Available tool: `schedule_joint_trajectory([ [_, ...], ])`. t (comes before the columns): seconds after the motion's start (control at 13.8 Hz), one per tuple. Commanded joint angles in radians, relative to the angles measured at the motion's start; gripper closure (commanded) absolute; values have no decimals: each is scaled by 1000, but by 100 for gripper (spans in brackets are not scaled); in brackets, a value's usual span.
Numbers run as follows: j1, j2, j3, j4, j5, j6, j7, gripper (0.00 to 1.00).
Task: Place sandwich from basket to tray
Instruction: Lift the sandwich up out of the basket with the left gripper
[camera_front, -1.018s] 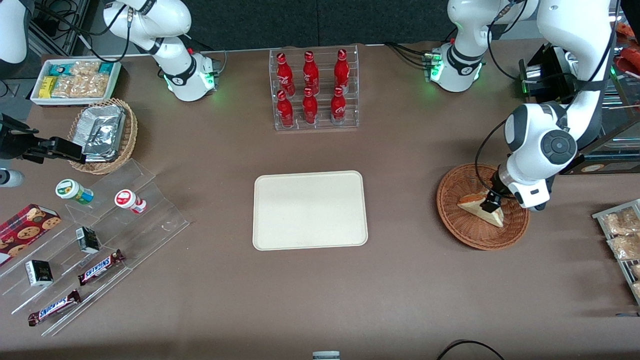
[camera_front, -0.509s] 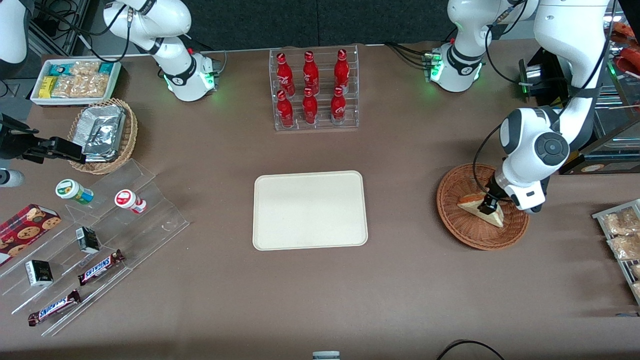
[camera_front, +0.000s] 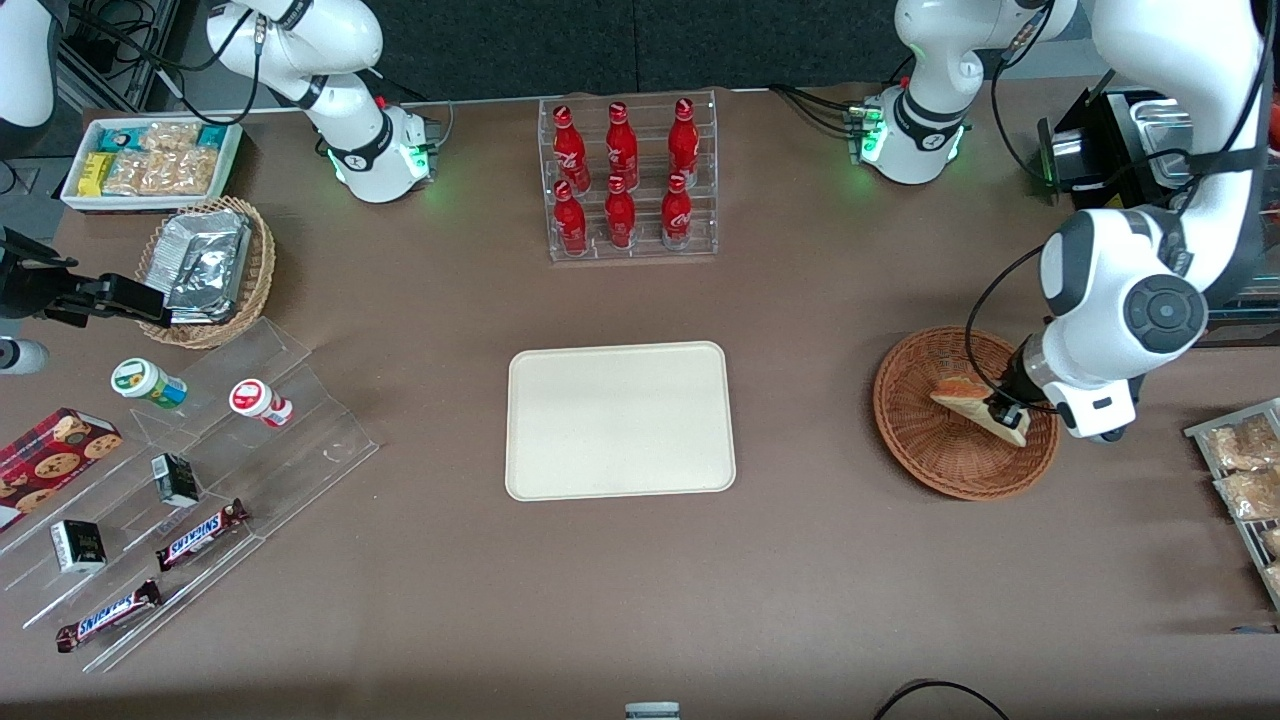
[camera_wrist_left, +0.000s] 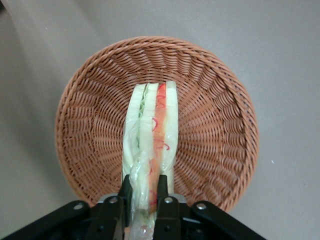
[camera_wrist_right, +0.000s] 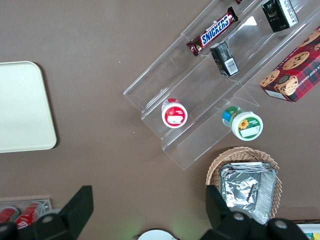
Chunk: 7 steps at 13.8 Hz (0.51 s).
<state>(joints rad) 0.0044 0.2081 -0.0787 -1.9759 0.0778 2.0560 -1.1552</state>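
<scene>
Gripper (camera_wrist_left: 144, 187) clamped on sandwich (camera_wrist_left: 151, 145), held above basket (camera_wrist_left: 90, 120); tray (camera_front: 620, 420) bare, well apart

Whole table (camera_front: 820, 560) seen steeply from above in the front view, gripper (camera_wrist_left: 143, 200) and sandwich (camera_wrist_left: 151, 145) looked down on closely from the left wrist over the basket (camera_wrist_left: 220, 125), tray (camera_wrist_right: 20, 107) corner shared by right wrist and front views.

The gripper (camera_wrist_left: 144, 192) fingers hide the sandwich's (camera_wrist_left: 152, 135) near end, its body cut off
</scene>
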Motion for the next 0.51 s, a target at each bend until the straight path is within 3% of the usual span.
schedule_joint_trajectory([
  [0.0, -21, -50, -41, 64, 11, -150, 38, 100],
  [0.44, -26, -30, -277, 259, 10, -336, 103, 100],
])
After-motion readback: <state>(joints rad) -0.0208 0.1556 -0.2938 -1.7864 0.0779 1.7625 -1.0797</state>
